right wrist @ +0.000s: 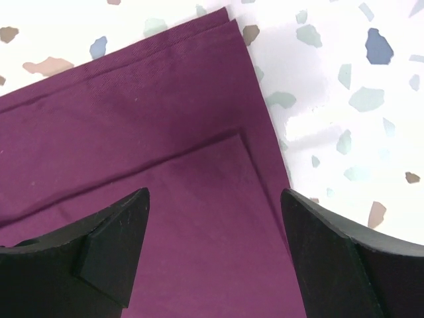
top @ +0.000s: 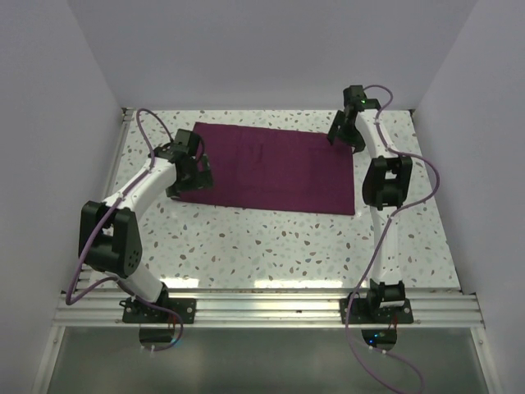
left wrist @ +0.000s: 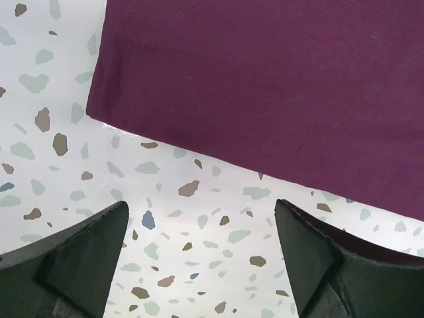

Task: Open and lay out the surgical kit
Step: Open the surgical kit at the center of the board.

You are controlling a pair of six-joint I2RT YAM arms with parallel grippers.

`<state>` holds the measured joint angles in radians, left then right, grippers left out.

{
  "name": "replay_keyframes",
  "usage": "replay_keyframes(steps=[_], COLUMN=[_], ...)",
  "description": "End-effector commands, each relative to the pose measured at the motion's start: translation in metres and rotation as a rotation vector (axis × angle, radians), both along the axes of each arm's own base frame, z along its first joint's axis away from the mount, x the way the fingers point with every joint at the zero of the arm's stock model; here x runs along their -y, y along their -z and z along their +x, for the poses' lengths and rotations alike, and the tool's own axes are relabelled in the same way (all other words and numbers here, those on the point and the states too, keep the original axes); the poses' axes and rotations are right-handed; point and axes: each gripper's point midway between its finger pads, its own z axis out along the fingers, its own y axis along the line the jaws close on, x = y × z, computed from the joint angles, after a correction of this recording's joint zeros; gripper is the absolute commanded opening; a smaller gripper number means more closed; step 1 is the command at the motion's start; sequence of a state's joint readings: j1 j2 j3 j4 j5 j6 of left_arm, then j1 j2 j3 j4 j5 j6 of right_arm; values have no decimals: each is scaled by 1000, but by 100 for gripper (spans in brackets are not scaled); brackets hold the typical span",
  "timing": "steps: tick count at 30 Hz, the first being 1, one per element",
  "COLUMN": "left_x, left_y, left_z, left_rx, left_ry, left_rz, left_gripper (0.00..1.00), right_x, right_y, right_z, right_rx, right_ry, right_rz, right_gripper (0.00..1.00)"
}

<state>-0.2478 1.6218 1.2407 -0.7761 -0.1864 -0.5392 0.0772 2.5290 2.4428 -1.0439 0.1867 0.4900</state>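
Note:
The dark purple cloth wrap (top: 275, 168) lies folded flat on the speckled table, far middle. My left gripper (top: 187, 175) is open and empty over bare table just off the wrap's near left corner (left wrist: 265, 79). My right gripper (top: 345, 134) is open and empty above the wrap's far right corner, where layered folded edges (right wrist: 165, 132) show. The steel tray, scissors and tweezers are hidden or out of view.
The speckled table (top: 271, 246) runs between white walls on the left, back and right. A metal rail (top: 271, 308) with both arm bases lines the near edge. Purple cables loop beside each arm.

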Motion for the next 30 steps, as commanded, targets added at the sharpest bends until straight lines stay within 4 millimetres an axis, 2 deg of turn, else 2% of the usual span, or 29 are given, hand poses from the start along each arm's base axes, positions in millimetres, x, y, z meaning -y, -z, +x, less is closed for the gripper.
replay_keyframes(steps=[1,8,14,17,24,26,30], left_x=[-7,-10,-14,-17,-21,-23,-23], left_y=[-11,-5,-4,-4,-4,-6,-3], left_z=[-2,-8,-12,-14,-16,-16,-18], left_rx=[23,-2,-8,-12,-15,-8,-12], left_ry=[-13,-27,-39,-45,-55,-56,-52], left_rz=[11,22,41,52,72,76,76], left_gripper=[95,95,95,95,95,95,95], right_x=[-3,-1,5,10,13,16,20], right_y=[-14,5,27,36,34,31,18], right_z=[25,36,34,32,26,23,19], right_rx=[99,109,74,56,45,39,41], right_ry=[22,44,59,68,81,87,93], right_rz=[58,76,52,38,18,7,-14], right_gripper=[82,75,72,65,36,30,26])
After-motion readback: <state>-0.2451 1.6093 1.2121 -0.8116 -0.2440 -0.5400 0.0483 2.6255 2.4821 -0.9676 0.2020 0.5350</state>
